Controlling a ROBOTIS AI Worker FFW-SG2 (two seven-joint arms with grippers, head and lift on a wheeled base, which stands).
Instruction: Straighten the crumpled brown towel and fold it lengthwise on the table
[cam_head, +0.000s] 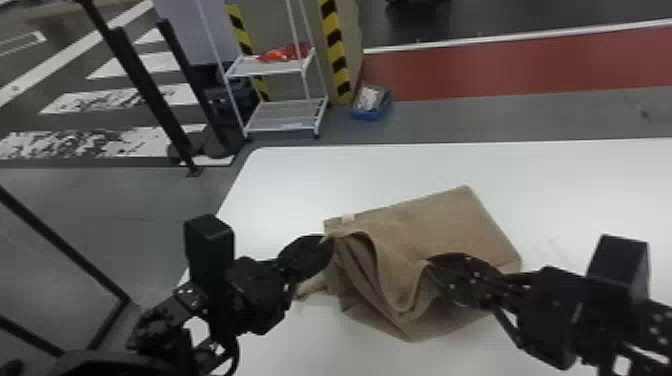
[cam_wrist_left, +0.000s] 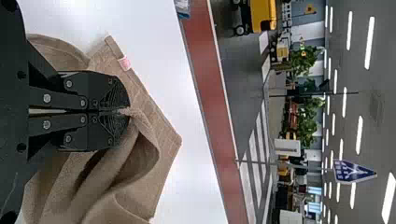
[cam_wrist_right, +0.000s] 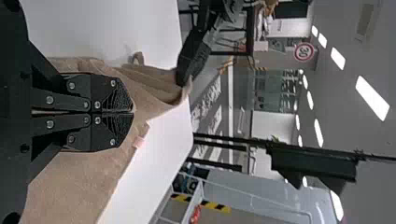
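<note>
Jaws of the left gripper (cam_head: 327, 241) are pressed together on a pinch of the brown towel (cam_head: 440, 220), the cloth entering between the fingertips in the left wrist view. Jaws of the right gripper (cam_head: 431, 261) are likewise closed, and appear to nip a ridge of the same cloth; the exact amount of fabric between them cannot be made out. Towel lies on the white table (cam_head: 295, 185), between and beyond the two grippers. Condition: its far portion is spread fairly flat, with one corner pointing away from the robot; its near left portion is bunched in loose, overlapping folds that sag between the two grips. A narrow end of cloth juts out to the left, just below the left fingertips. A small pink tag (cam_wrist_left: 124, 63) is attached along the far edge, near the towel's far left corner. Noted on the floor past the table: a white wire rack (cam_head: 270, 70) with red items (cam_head: 284, 53) on its upper shelf, and a blue bin (cam_head: 371, 114) just to its right.
</note>
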